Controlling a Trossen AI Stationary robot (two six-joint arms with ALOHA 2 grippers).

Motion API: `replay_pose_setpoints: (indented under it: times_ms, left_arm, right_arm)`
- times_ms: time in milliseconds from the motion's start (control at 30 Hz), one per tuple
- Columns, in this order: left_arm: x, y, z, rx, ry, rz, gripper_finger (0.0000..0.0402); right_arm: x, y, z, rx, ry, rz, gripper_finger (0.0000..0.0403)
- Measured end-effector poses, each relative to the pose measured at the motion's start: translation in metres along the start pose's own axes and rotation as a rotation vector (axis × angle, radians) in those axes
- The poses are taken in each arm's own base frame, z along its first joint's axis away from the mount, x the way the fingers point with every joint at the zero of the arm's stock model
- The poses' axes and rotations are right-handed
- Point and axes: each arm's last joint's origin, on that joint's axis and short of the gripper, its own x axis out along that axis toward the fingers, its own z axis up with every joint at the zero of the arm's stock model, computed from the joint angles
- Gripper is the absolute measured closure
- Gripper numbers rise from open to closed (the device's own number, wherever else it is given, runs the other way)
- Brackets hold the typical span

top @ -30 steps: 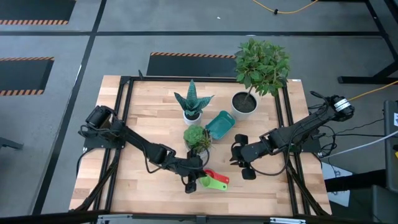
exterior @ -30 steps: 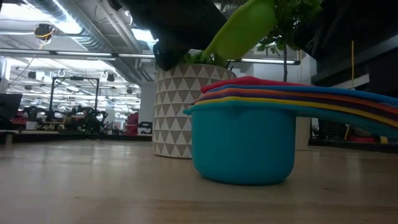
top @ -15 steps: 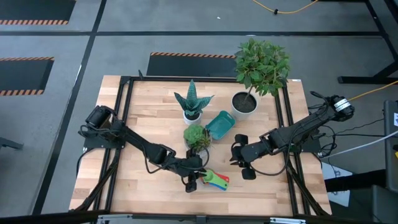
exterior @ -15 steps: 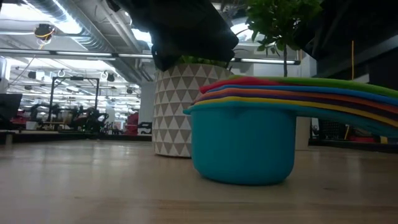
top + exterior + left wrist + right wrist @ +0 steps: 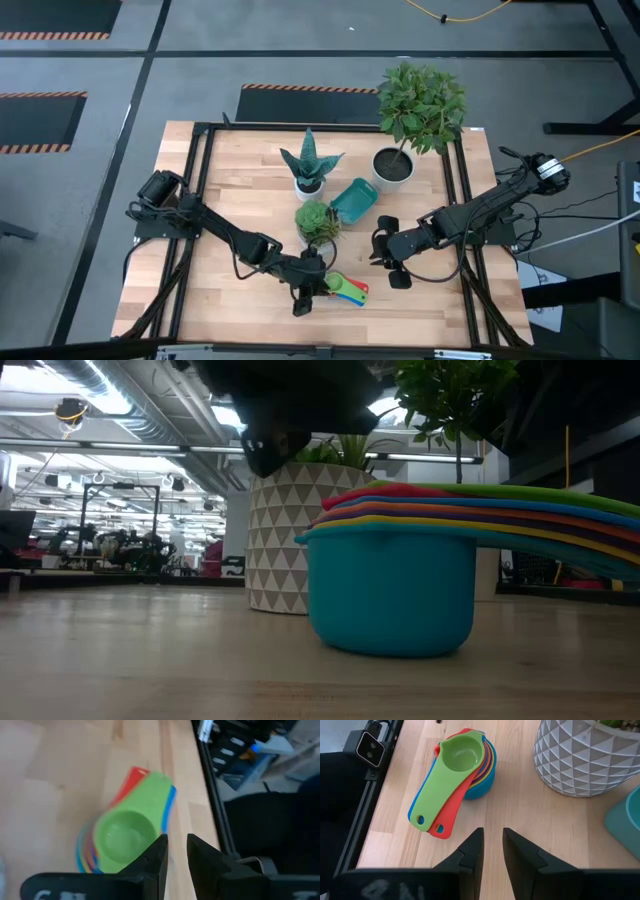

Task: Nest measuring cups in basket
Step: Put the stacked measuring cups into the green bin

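The measuring cups [image 5: 345,290] stand nested in one stack on the wood near the table's front edge. The green cup [image 5: 125,837] is on top, and the light blue bottom cup [image 5: 390,595] rests on the table. The handles fan out toward the table's right. My left gripper [image 5: 177,852] hovers just left of and above the stack [image 5: 305,297], open with nothing between its fingers. My right gripper [image 5: 492,842] waits to the stack's far right [image 5: 380,258], open by a narrow gap and empty. The teal basket [image 5: 353,200] sits on the table farther back.
A succulent in a white triangle-patterned pot [image 5: 318,222] stands between the cups and the basket. A spiky plant [image 5: 310,165] and a tall leafy plant [image 5: 410,120] stand behind. Black frame rails [image 5: 465,250] run along the table's sides. Bare wood lies at the left.
My left gripper held the green cup tilted above the stack and has let it go. The green cup now lies nested on top of the stack, its handle level over the other handles. The gripper stays just above it. The right arm kept still.
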Motion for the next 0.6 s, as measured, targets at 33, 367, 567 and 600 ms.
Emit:
replay_pose_setpoints:
  times_ms: [33,367,567,600]
  left_arm:
    - [0.0001,-0.0013,-0.0011,-0.004,0.005,-0.006,0.0337]
    - [-0.0009,-0.0107,-0.0067,0.01,0.013,-0.024,0.0337]
    - [-0.0009,-0.0108,-0.0067,0.01,0.013,-0.025,0.0333]
    - [-0.0009,-0.0108,-0.0067,0.01,0.013,-0.024,0.0333]
  right_arm:
    - [0.0,0.0,0.0001,0.0,-0.001,0.0,0.0327]
    - [0.0,0.0002,0.0003,-0.001,-0.003,0.001,0.0327]
    - [0.0,0.0001,0.0003,-0.001,-0.003,0.001,0.0327]
    - [0.0,0.0001,0.0003,0.0,-0.003,0.001,0.0327]
